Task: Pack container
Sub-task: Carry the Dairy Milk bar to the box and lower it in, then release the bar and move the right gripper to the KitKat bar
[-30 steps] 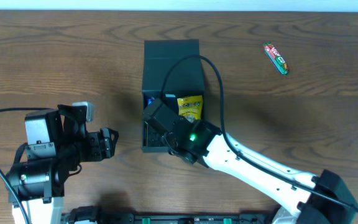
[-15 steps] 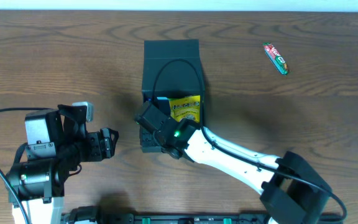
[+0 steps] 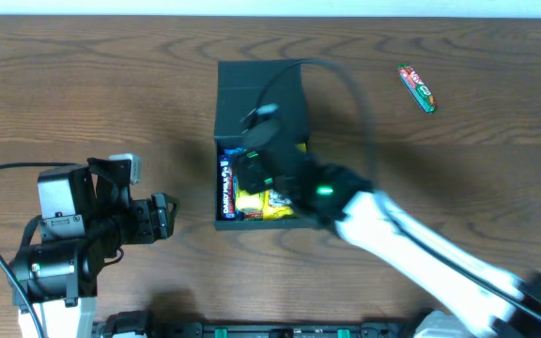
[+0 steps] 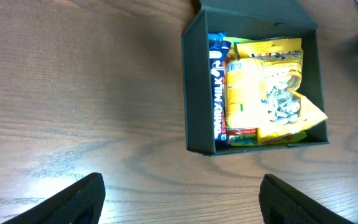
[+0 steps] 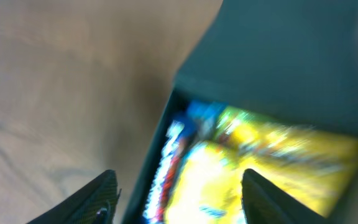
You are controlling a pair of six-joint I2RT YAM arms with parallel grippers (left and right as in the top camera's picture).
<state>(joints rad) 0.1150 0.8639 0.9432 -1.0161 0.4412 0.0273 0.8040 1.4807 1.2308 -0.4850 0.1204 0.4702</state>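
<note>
The dark container [image 3: 259, 94] stands mid-table with its flap lid folded back at the far end. Inside lie a yellow snack packet [image 3: 269, 203] and a blue packet [image 3: 224, 186] along the left wall. My right gripper [image 3: 252, 160] hovers over the box, blurred by motion. In the right wrist view the container [image 5: 291, 56] shows the yellow packet [image 5: 272, 168] below my right gripper [image 5: 179, 199], which is open and empty. My left gripper [image 3: 162, 218] rests open over bare table to the left. From the left wrist, the container [image 4: 194, 93] lies beyond my open left gripper [image 4: 180, 199].
A green and red snack bar [image 3: 417, 87] lies on the wooden table at the far right, well away from the box. The right arm's cable [image 3: 346, 84] arcs over the container's lid.
My right gripper has opened and let go of the blue packet, which now lies in the box. The right arm has swung up and toward the far side. The left arm is still.
</note>
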